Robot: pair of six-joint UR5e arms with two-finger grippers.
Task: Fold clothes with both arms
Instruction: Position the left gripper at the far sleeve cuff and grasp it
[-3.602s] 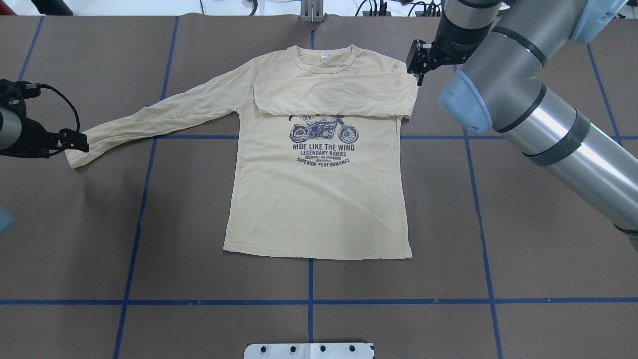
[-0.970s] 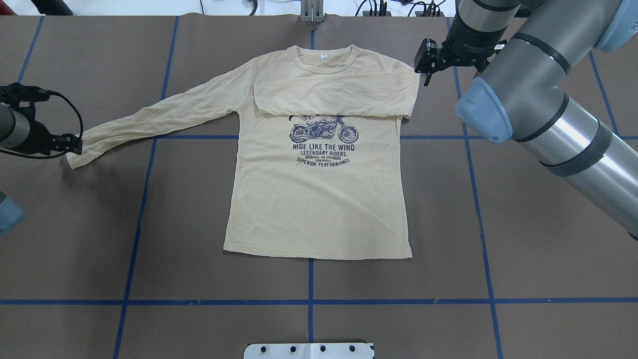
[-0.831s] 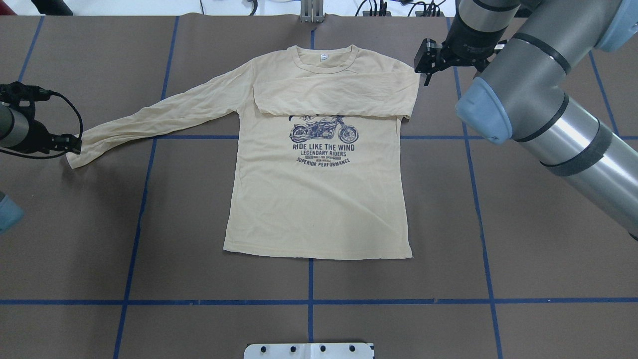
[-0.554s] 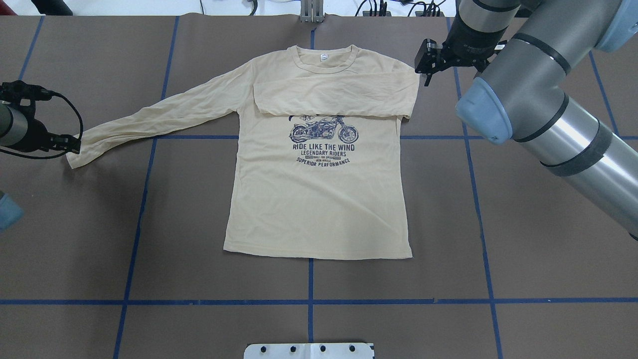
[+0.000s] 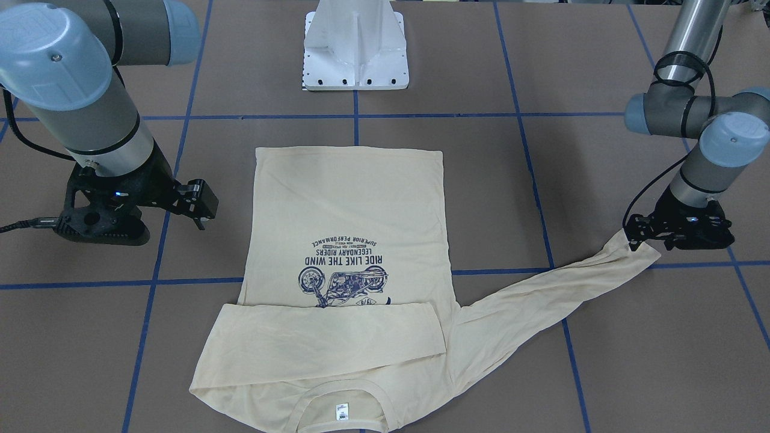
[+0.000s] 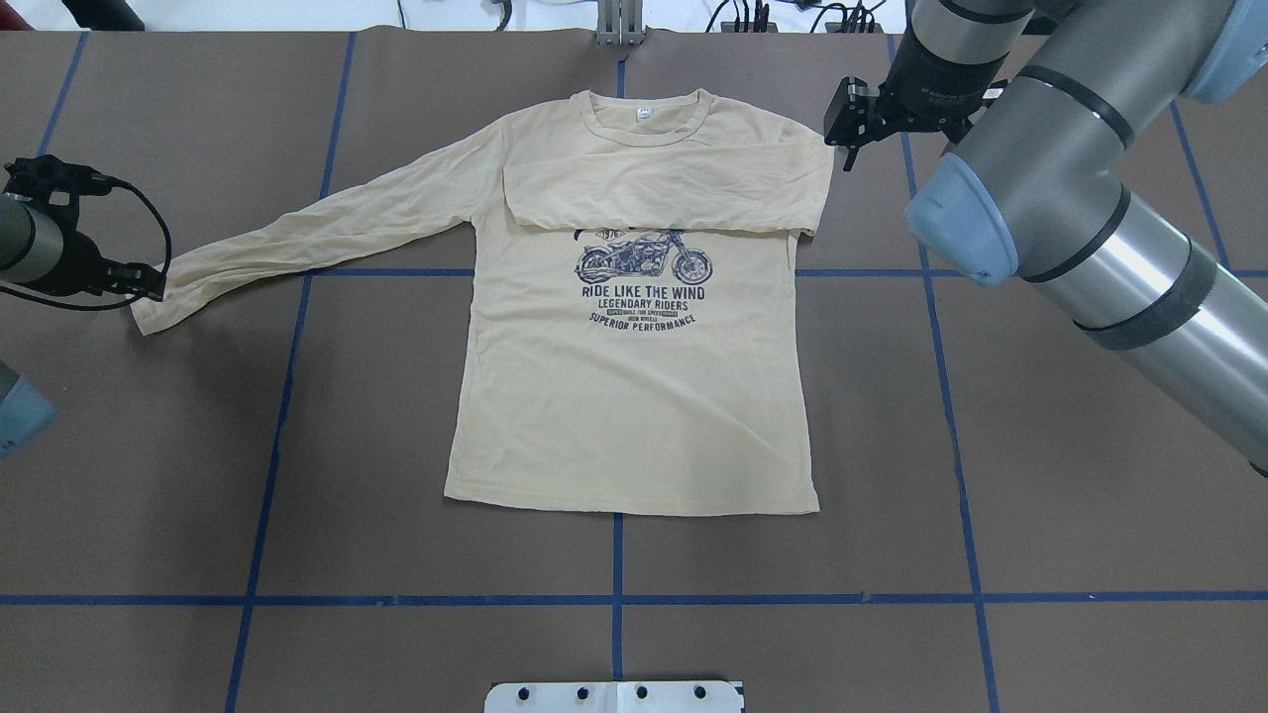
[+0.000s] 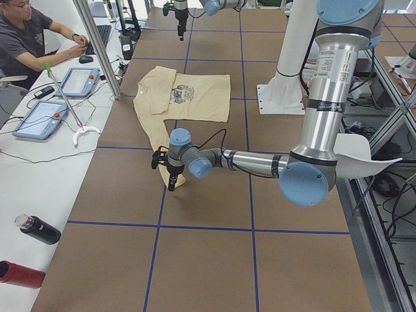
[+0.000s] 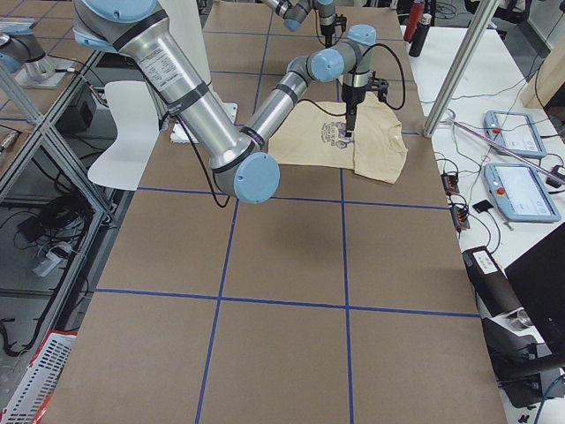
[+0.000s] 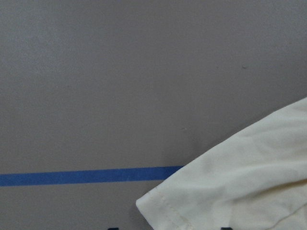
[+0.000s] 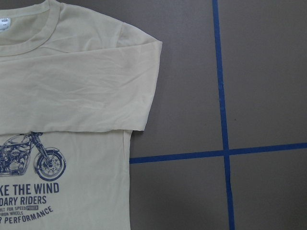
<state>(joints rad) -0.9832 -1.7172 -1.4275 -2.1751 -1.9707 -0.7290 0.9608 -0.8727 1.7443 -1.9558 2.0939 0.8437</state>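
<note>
The cream-yellow long-sleeved T-shirt (image 6: 634, 396) lies flat and print up, its neck label at the far edge. One sleeve is folded across the chest (image 5: 325, 337). The other sleeve (image 6: 317, 228) stretches out to the overhead view's left. My left gripper (image 6: 151, 285) (image 5: 631, 237) is low at that sleeve's cuff (image 9: 230, 191). In the left wrist view the cuff lies between widely spaced finger tips, so it looks open. My right gripper (image 6: 845, 158) (image 5: 201, 222) hovers just beside the folded shoulder, off the cloth, holding nothing and seemingly open.
The white pedestal base (image 5: 355, 54) stands at the robot's edge of the brown, blue-taped table (image 6: 991, 446). In the exterior left view a person (image 7: 32, 39) sits at a side bench with tablets (image 7: 39, 117) and bottles (image 7: 36, 229).
Since 3.6 s ago the left gripper has edged outward to the cuff's tip and the right gripper has backed a little away from the shoulder. The shirt has not moved.
</note>
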